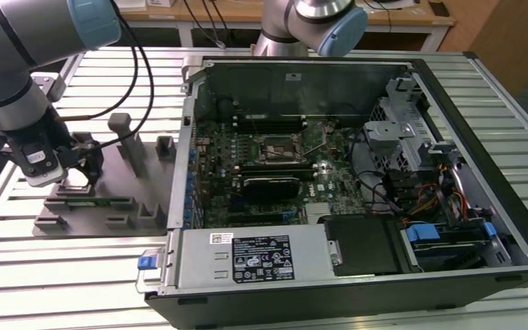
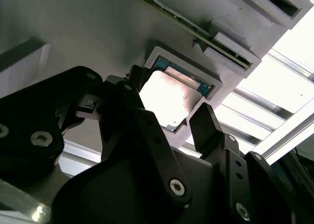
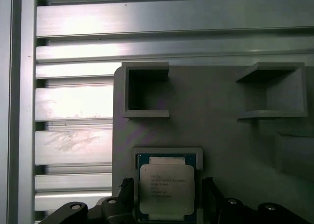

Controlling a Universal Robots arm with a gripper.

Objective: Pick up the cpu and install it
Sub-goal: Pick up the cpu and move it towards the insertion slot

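Observation:
The cpu (image 3: 167, 188), a flat square chip with a silvery top, lies in a shallow square recess of the grey holder tray (image 3: 225, 136). In the second wrist view the cpu (image 2: 166, 97) gleams inside the same raised frame. My gripper (image 3: 167, 200) hangs just above it, open, with one black finger (image 3: 126, 194) on each side of the recess and not touching the chip. In the exterior view my gripper (image 1: 80, 168) stands low over the holder tray (image 1: 90, 218) at the exterior view's left, and it covers the chip there.
An open computer case (image 1: 511, 227) fills the exterior view's right, its motherboard socket (image 1: 278, 148) near the middle. Upright grey posts (image 1: 126, 141) rise from the tray beside my gripper. The tray's box-shaped pockets (image 3: 145, 89) lie beyond the chip. A slatted metal table (image 1: 25, 275) carries everything.

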